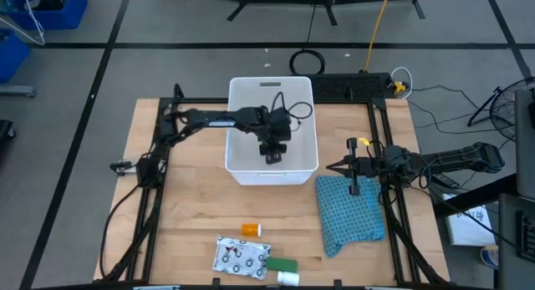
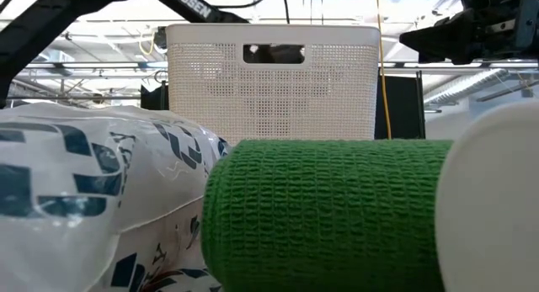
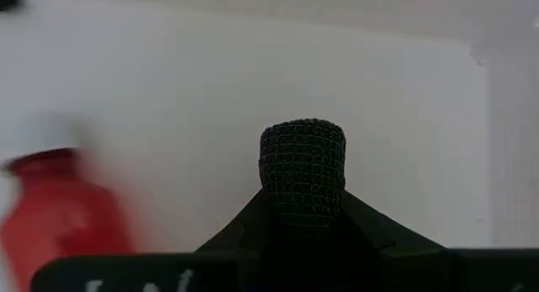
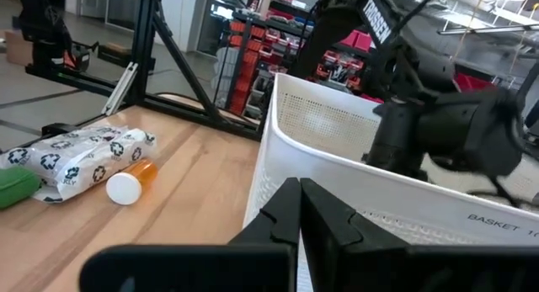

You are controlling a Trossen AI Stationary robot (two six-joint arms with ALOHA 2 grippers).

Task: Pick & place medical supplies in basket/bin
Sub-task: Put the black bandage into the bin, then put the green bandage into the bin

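Taking the white basket [image 1: 244, 160] as the landmark and reading from the left: the left gripper [image 1: 273, 150] reaches in from the basket's left and hangs inside it, fingers pinching one black block [image 3: 302, 170]. Its mesh skin looks soft and light, so a grip across the middle suits it. One red tube [image 3: 59, 209] shows in the left wrist view against the basket's white interior; it is blurred, probably lying on the floor there, and looks rigid and smooth enough to slip.

In front of the basket, well apart from it, lie four more items on the table. One flat white packet [image 1: 239, 256] is limp and crinkly, best taken at an edge. One orange bottle [image 1: 251, 230] lies on its side just beside the packet, nearer the basket; it is hard, round and likely to roll. One green block [image 1: 282, 264] is soft and wrapped like a bandage, and one small white bottle [image 1: 288, 277] touches it.

Right of the basket, the right gripper [image 1: 355, 166] waits over one blue cloth [image 1: 351, 213], fingers pressed together.
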